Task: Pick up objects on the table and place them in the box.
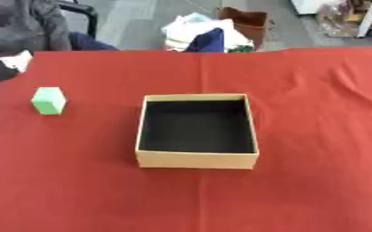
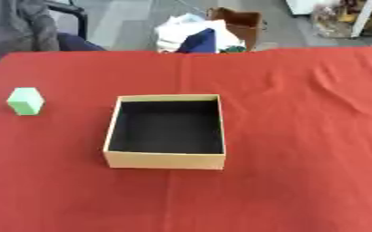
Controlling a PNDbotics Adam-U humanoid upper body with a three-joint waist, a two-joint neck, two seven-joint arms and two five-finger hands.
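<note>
Two task items are on record: a green block [image 1: 49,100] and an open tan cardboard box [image 1: 197,160] with a black interior, both resting on a red tablecloth [image 1: 316,136]. The block stands upright on the cloth, well apart from the box and to its left, slightly farther from the camera than the box's middle. The box sits near the centre of the table, its opening facing up; nothing can be seen inside it beyond the dark floor. Only part of the left robot hand appears in the eye views, and nothing of the right, so whether the fingers are spread or closed cannot be told. The cloth shows a lengthwise crease running from the far edge toward the box and some rumpling on the right side. Differences between the views are slight: the left eye view shows the pale and dark left hand at the table's far left corner, of which the right eye view catches only a sliver at its left border; the right eye view places the block closer to its left border and shows more cloth to the right of the box. Beyond the far edge, both views show a brown bag [image 2: 241,25] and a heap of white and dark blue fabric [image 2: 193,36] on the floor.
</note>
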